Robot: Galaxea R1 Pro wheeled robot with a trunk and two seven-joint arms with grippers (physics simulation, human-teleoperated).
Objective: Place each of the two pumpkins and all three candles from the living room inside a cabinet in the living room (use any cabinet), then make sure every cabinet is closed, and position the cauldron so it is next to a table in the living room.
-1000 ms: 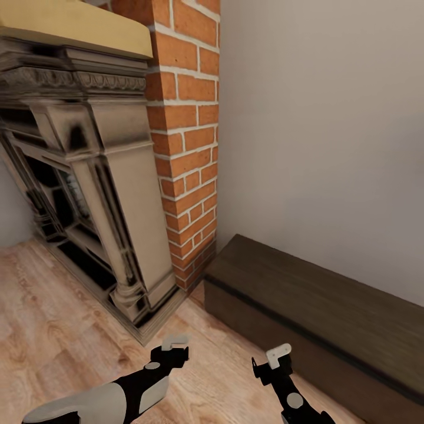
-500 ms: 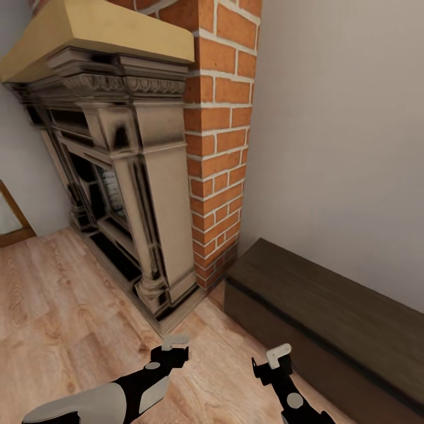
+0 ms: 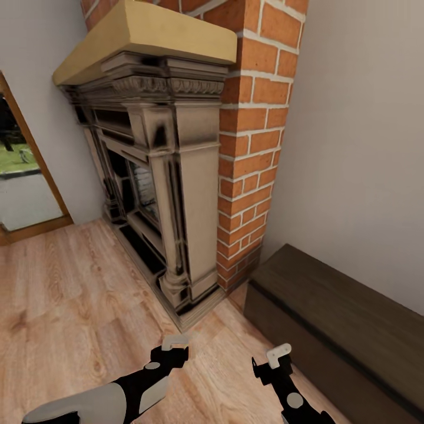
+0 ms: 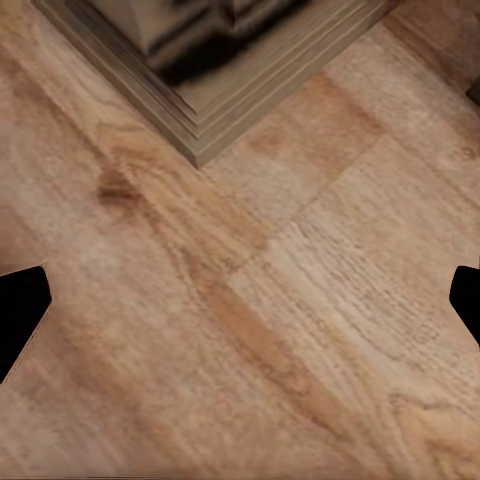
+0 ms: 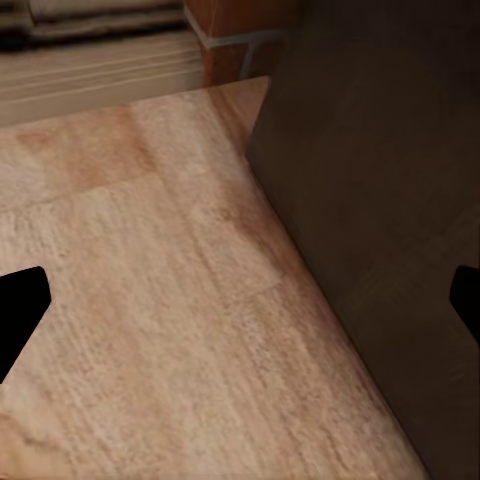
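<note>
both empty: left claw (image 3: pixel 175 346) and right claw (image 3: pixel 274 357), spread wide. long dark brown wooden cabinet (image 3: pixel 341 318) lower right, shut. risk: clipping ornate beige-and-black fireplace (image 3: pixel 171 188) while driving.

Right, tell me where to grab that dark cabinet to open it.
The cabinet shows flat, handle-less fronts, so there is nothing to pinch head-on. Probably best to come from the front with the right gripper, which hangs nearest, and hook a finger into the dark seam under the top slab. Drawer divisions cannot be made out.
</note>
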